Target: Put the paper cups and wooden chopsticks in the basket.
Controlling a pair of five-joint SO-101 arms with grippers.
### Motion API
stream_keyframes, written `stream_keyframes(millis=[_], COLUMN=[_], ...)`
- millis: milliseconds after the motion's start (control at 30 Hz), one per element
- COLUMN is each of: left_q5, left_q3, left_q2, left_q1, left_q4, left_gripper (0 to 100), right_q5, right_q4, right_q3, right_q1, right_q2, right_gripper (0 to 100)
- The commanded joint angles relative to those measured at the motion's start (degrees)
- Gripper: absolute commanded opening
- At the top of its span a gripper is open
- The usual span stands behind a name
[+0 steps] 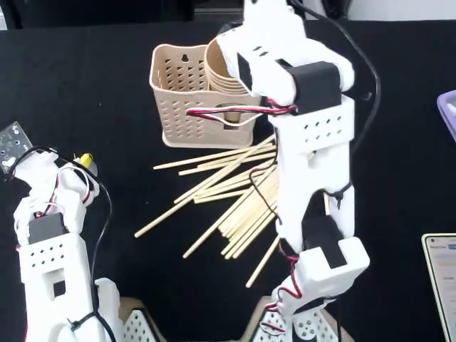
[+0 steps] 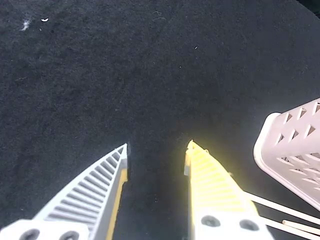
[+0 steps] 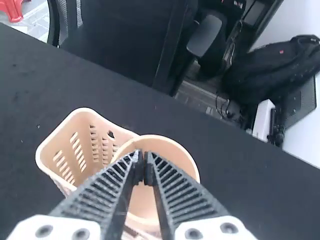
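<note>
A beige slotted basket [image 1: 178, 96] stands at the back of the black table. A stack of paper cups [image 1: 222, 71] sits tilted at its right side, partly inside. My right gripper [image 3: 142, 160] is above it, shut and empty over the top paper cup [image 3: 177, 156], beside the basket [image 3: 55, 150]. Many wooden chopsticks [image 1: 228, 192] lie fanned out on the table in front of the basket. My left gripper [image 2: 156, 150] hangs open and empty over bare cloth at the front left, with the basket's corner [image 2: 292, 150] and two chopsticks [image 2: 280, 207] off to one side.
A small circuit board [image 1: 13, 142] is mounted on my left arm at the left edge. A purple container [image 1: 449, 107] and a phone [image 1: 442, 278] sit at the right edge. A black backpack [image 3: 270, 65] and chair [image 3: 120, 35] stand beyond the table's far edge.
</note>
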Motion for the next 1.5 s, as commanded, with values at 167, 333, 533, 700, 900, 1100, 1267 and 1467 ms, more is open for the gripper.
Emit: stream_keyframes(millis=[167,333,533,700,900,1100,1267,1467], left_q5=[0.0,0.0,0.0,0.0,0.0,0.0,0.0,0.0], left_q3=[-0.5,-0.5,-0.5,-0.5,-0.5,-0.5,-0.5,-0.5], left_q2=[-1.1,-1.1,-1.1,-1.1,-1.1,-1.1,-1.1,-1.1], left_q1=[0.4,0.4,0.4,0.4,0.4,0.4,0.4,0.4], left_q4=[-0.9,-0.9,-0.9,-0.9,-0.9,-0.9,-0.9,-0.9], left_gripper=[19,19,19,19,19,19,19,19], right_q5=[-0.6,-0.3,-0.7,-0.7,-0.7,-0.7,-0.7,-0.7], right_q4=[-5.3,-17.8,-50.8,-82.4,-97.4,-97.6,-97.9,-97.6], right_q3=[13.2,35.1,69.8,90.8,99.5,100.8,100.6,100.1], right_q1=[-1.1,-0.7,-0.2,-0.1,-0.1,-0.1,-0.1,-0.3], right_q2=[-10.5,-21.7,-34.2,-37.7,-37.6,-35.5,-29.8,-28.3], right_gripper=[1.1,1.1,1.1,1.1,1.1,1.1,1.1,1.1])
